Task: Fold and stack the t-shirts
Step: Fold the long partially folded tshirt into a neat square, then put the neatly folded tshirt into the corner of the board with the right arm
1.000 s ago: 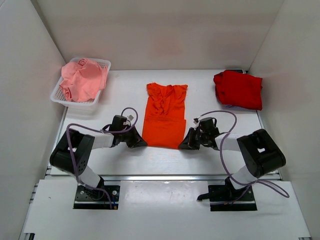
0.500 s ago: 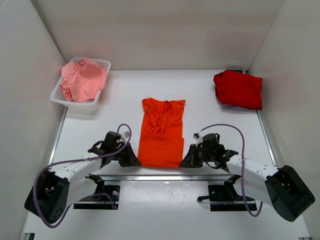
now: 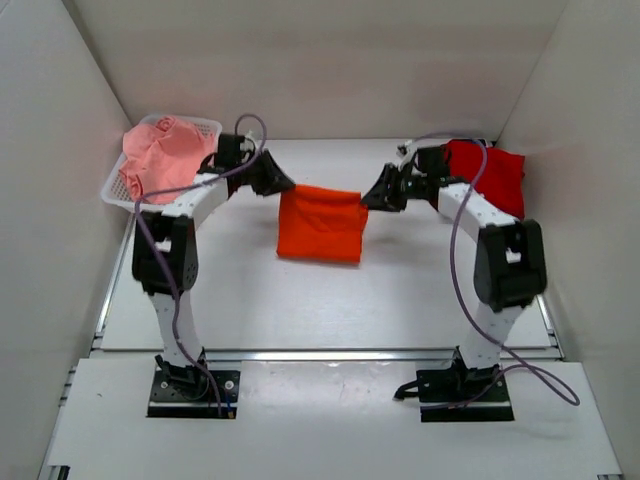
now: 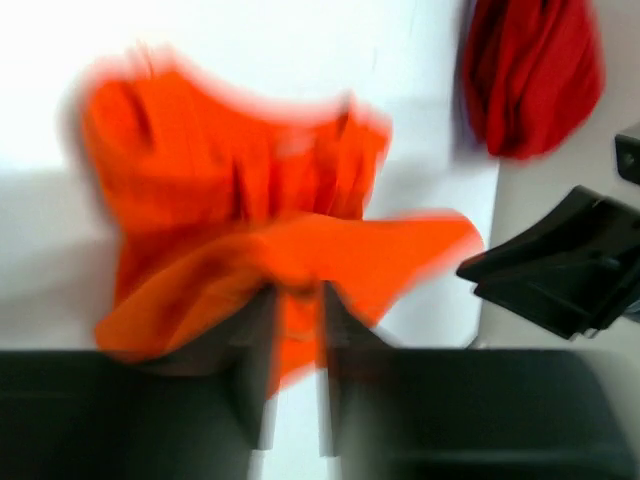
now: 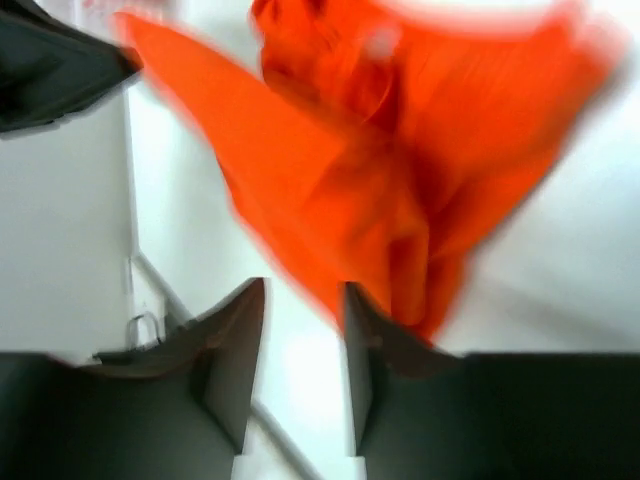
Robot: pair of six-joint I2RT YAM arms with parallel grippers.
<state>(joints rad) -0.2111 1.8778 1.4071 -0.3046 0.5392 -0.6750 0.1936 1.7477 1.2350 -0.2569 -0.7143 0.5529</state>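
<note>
The orange t-shirt (image 3: 320,225) sits folded over at the far middle of the counter (image 3: 400,290), its top edge between the left end effector (image 3: 277,185) and the right end effector (image 3: 372,198). The right's fingers stand parted, with cloth just beyond them. The left's pinch is starting to open. The red t-shirt (image 3: 495,175) lies at the far right

Orange t-shirt (image 3: 320,225) is soft matt cloth; the basket (image 3: 118,192), white plastic mesh.
</note>
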